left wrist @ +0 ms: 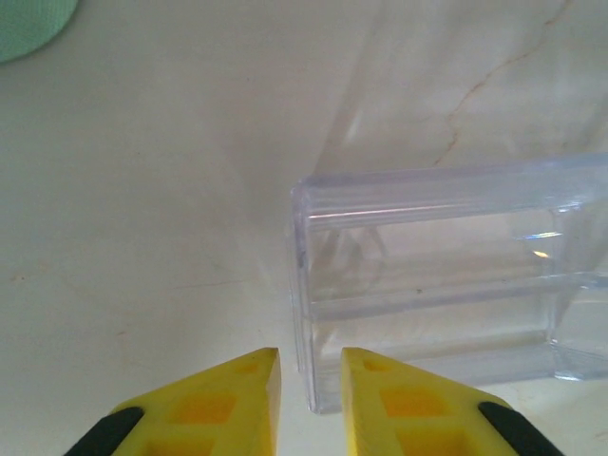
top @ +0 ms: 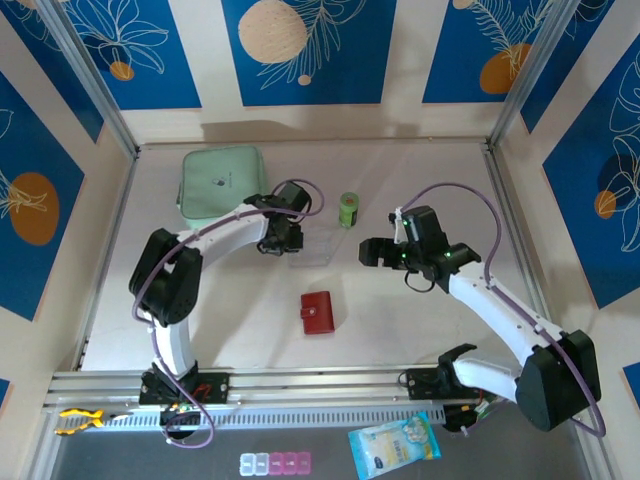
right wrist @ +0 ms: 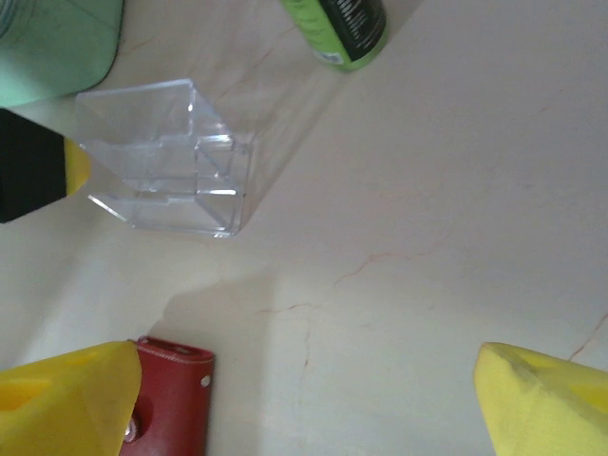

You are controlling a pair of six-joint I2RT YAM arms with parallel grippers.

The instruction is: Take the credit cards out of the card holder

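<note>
- Red wallet (top: 317, 313) lies flat on the table (top: 420, 330), shut, snap tab on its left edge in the top view. It sits between the two arms and nearer their bases than any other thing on the tabletop. Inside hidden, so the cards can't be made out.
- Same wallet in the R wrist view (right wrist: 171, 399): bottom left, stitched edge and metal snap showing.
- R pincer (top: 372, 252): beyond the wallet and to its right, apart from it in the top view. Jaws spread wide — nothing between them, only bare table. In its own view (right wrist: 304, 408) the left yellow finger (right wrist: 66, 399) overlaps the wallet's edge; contact can't be judged from there.
- L pincer (top: 283, 243): beyond the wallet, a bit left. In its wrist view (left wrist: 311, 399) the two yellow tips stand w/ a narrow gap, nothing gripped.
- Clear plastic box (top: 310, 248): straight beyond the wallet, near it. L pincer's tips are just beside its corner (left wrist: 437, 275); one black-and-yellow L finger (right wrist: 38, 166) shows at the box's left side (right wrist: 166, 157).
- Green bottle (top: 348, 210): farther beyond the wallet than the box, slightly right; lies tilted in the R wrist view (right wrist: 342, 28).
- Mint-green case (top: 220, 182): beyond the wallet and well to its left — at the far-left part of the table.
</note>
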